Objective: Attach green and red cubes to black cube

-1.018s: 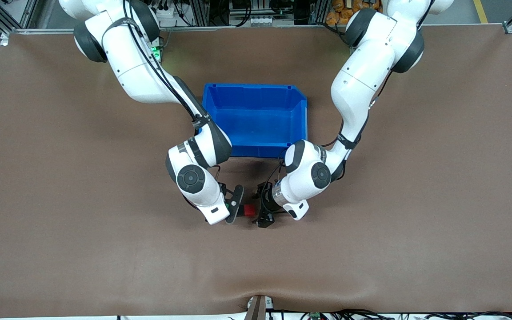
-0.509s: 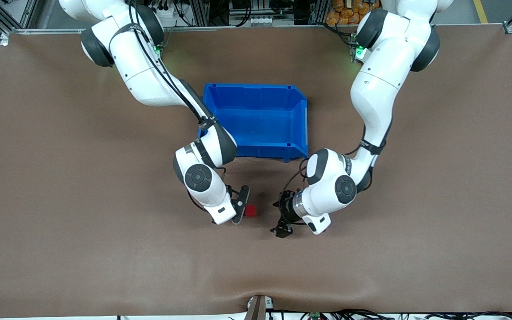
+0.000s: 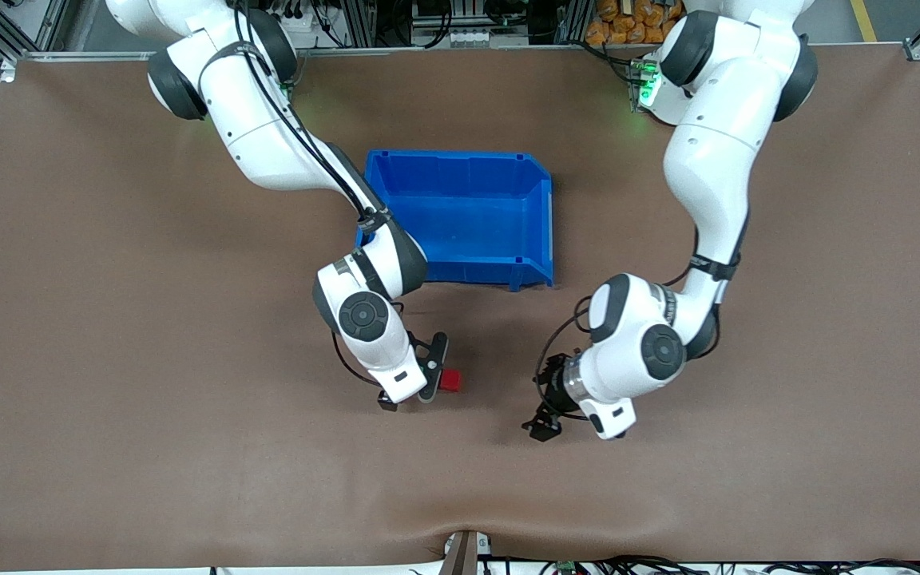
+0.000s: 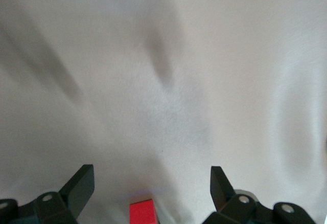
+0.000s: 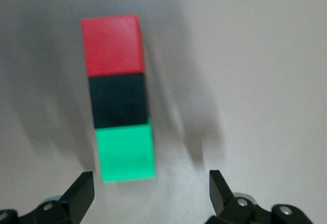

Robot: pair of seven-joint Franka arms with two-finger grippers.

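Note:
In the right wrist view the red cube, the black cube and the green cube lie joined in one straight row on the brown table. My right gripper is open just above the row's green end, touching nothing. From the front only the red cube shows; the right gripper hides the other two. My left gripper is open and empty, over bare table toward the left arm's end. The left wrist view shows the red cube only at the bottom edge of the picture.
A blue bin stands empty, farther from the front camera than the cubes, between the two arms. Brown mat covers the whole table around them.
My right gripper has opened and let go of the cube row. The left arm has drawn away from the cubes toward its own end of the table, still open.

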